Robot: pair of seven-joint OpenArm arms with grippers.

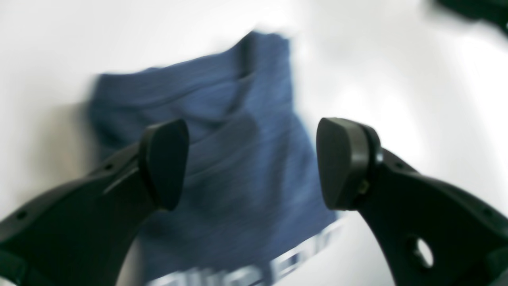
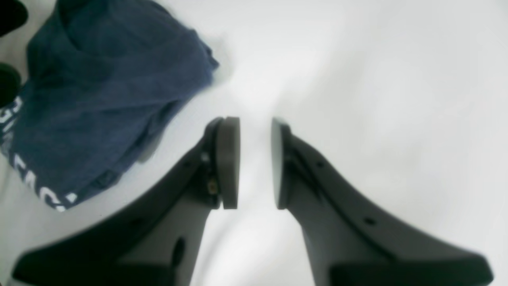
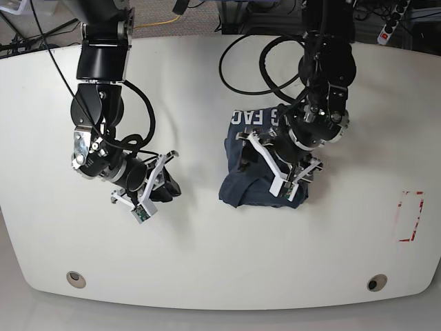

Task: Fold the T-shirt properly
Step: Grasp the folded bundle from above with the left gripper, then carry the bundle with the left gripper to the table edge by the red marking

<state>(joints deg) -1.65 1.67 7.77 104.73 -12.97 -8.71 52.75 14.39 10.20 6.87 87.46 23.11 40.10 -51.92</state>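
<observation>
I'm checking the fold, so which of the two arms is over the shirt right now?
The left gripper, hovering over the folded T-shirt. The right gripper sits over bare table.

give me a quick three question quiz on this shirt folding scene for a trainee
1. True or false: the left tool is clamped on the T-shirt.
2. Which tool hangs over bare table, away from the shirt? A left, B right.
3. What colour is the lettering on the shirt?

Key:
1. False; its jaws stand wide apart above the cloth, holding nothing.
2. B; the right tool has only white table between its narrowly parted jaws.
3. White.
</observation>
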